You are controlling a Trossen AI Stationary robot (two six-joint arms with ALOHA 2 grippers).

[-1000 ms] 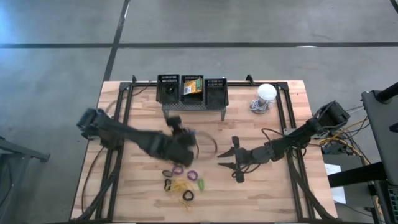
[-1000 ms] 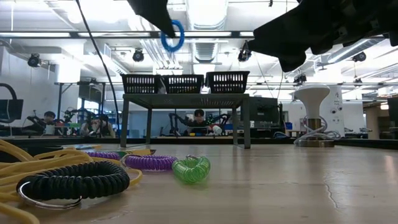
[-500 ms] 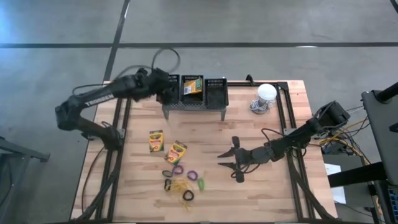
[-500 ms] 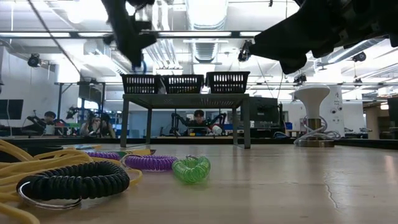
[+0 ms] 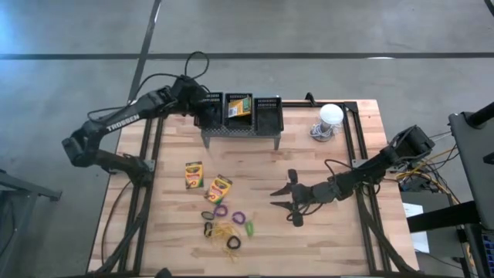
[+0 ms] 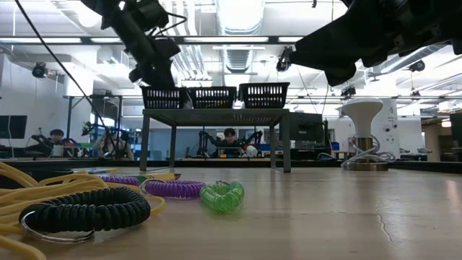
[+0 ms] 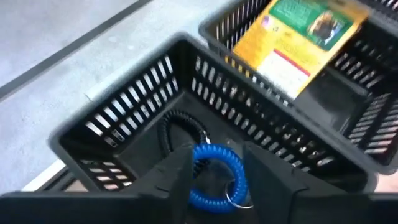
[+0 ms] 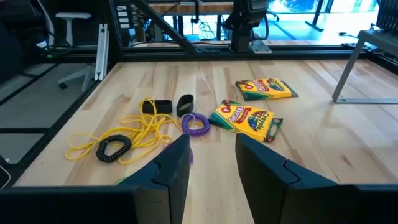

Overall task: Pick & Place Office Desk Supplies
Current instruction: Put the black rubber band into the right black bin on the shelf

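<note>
Hovering my left gripper (image 7: 211,165) over the leftmost black mesh basket (image 7: 124,134), I have let go of the blue coiled plastic loop (image 7: 217,177); released off-centre, it could have snagged the rim. My right gripper (image 5: 289,199), seemingly spread open, waits mid-table holding nothing.

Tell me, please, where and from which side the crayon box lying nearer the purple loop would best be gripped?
That crayon box lies flat on the table, tilted, with bare wood along both long edges. I would come straight down from above and close the fingers across its short width, on the two long edges near the middle. The purple loop sits just off its lower end, so keep away from that end.
</note>
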